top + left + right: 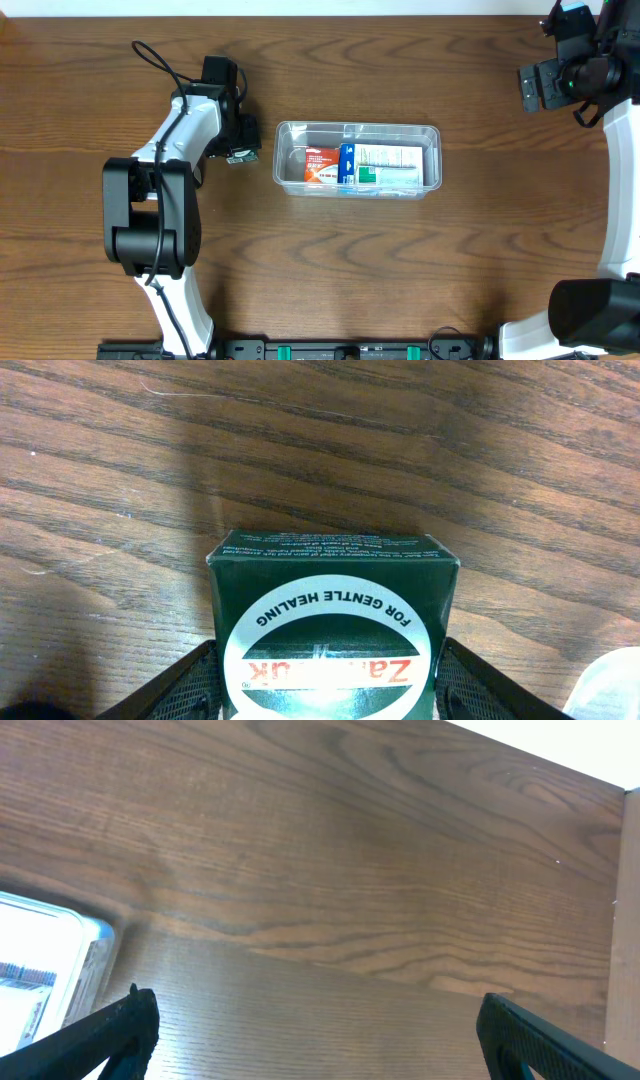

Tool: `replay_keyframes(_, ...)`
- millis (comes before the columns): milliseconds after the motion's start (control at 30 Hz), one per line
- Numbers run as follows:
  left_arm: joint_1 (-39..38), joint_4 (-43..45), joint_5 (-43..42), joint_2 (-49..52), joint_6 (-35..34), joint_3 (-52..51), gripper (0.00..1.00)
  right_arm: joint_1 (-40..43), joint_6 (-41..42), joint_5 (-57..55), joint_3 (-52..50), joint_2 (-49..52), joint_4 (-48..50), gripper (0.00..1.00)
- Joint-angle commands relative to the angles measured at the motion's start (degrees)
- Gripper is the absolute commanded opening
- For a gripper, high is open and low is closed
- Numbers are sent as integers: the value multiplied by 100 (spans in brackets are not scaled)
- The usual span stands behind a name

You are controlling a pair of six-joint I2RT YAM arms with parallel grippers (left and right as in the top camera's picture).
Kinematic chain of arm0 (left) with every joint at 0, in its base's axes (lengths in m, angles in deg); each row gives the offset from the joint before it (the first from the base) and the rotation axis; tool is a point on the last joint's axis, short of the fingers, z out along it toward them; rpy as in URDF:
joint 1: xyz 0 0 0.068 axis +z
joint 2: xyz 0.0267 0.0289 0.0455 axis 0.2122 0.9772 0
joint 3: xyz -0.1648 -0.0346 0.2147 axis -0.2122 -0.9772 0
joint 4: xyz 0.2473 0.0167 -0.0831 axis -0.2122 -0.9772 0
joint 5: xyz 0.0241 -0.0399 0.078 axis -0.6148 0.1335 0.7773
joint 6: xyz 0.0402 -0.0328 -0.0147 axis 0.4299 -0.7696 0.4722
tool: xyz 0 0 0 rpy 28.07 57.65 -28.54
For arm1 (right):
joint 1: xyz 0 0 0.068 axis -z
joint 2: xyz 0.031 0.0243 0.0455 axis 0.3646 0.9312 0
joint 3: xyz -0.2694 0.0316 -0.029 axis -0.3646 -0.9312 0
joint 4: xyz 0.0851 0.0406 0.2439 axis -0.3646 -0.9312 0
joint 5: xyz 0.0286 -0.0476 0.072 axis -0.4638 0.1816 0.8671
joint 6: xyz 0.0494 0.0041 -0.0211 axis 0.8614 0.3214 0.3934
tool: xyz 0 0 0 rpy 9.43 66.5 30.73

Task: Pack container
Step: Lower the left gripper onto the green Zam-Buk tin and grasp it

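So the clear plastic rectangular tub (436, 160) with rounded corners sits about mid tabletop (420, 270), which is brown wood grain, with its long side running left to right. Three small cardboard boxes lie side by side in it: a red-orange box (320, 165) at the left end, a blue and white box (347, 163) right against it, then a white and green box (392, 165) taking up the rest out to the right

The left arm (185, 125) is just off the tub's left end. The left jaws straddle a small dark green cardboard box (333, 575) with a round white label that says "for gentle healing", and that one is outside the tub. They're partway closed and right up against both sides of it, but honestly I can't tell if they're actually squeezing it or just touching

The right arm (622, 180) is over at the far right corner, well apart from the tub. The right jaws are spread wide with nothing between them, and the wrist view shows just wood plus a corner of the tub at its left edge
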Motion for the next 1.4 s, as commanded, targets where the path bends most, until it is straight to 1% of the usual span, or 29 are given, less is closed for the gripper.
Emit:
replay_keyframes(0,2,-22,-37,118,-20,-70,67,20,70,4,-2,-13,-2,99)
replay_keyframes(33,2,-22,-37,118,-20,-70,72,20,70,4,-2,-13,-2,99)
replay_keyframes(133,4,-20,-37,118,-15,-70,79,20,70,4,-2,-13,-4,99)
replay_keyframes(200,4,-20,-37,118,31,-72,80,20,70,4,-2,-13,-2,99)
replay_keyframes(733,-24,4,-39,197,46,-153,80,20,70,2,-2,-13,-2,99)
replay_keyframes(767,-24,2,-37,197,46,-153,79,20,70,4,-2,-13,-2,99)
replay_keyframes(833,-24,2,-39,197,46,-153,72,20,70,2,-2,-13,-2,99)
replay_keyframes(933,-24,2,-39,197,46,-151,56,20,70,4,-2,-13,-2,99)
replay_keyframes(967,-24,4,-39,197,46,-151,54,20,70,4,-2,-13,-2,99)
replay_keyframes(1133,-24,-48,-39,177,44,-74,53,20,70,4,-2,-13,-2,99)
replay_keyframes(1367,-24,-640,-76,-245,44,323,53,20,70,4,-2,-13,-2,99)
